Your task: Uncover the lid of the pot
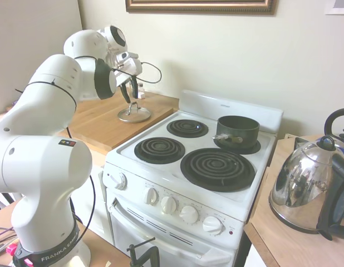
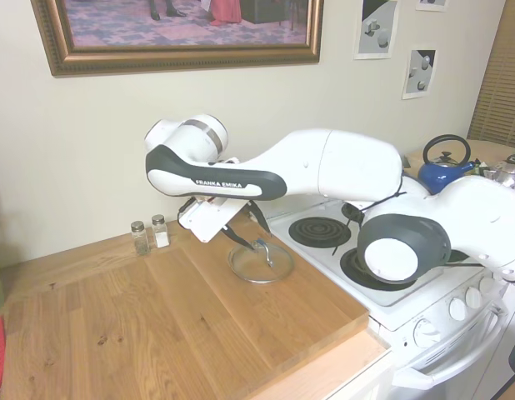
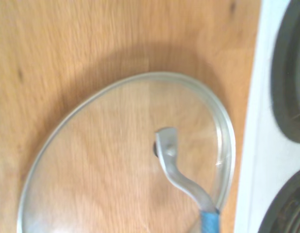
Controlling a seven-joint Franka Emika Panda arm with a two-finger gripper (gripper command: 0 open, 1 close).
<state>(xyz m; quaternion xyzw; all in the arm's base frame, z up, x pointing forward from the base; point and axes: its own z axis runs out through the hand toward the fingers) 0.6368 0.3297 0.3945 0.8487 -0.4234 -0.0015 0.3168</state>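
The glass lid (image 1: 134,115) (image 2: 259,265) with its metal rim lies flat on the wooden counter, left of the stove. Its arched loop handle (image 3: 175,167) fills the middle of the wrist view. My gripper (image 1: 131,99) (image 2: 260,239) hangs just above that handle, open, with one finger on each side of it. The dark pot (image 1: 237,130) stands uncovered on the stove's rear right burner, its short metal handle pointing toward the front left. In the second exterior view the arm hides the pot.
Wooden counter (image 2: 157,317) spreads left of the white stove (image 1: 161,183), which has several coil burners. Salt and pepper shakers (image 2: 149,236) stand by the wall. A chrome kettle (image 1: 305,189) sits right of the stove, and a blue kettle (image 2: 445,167) stands further back.
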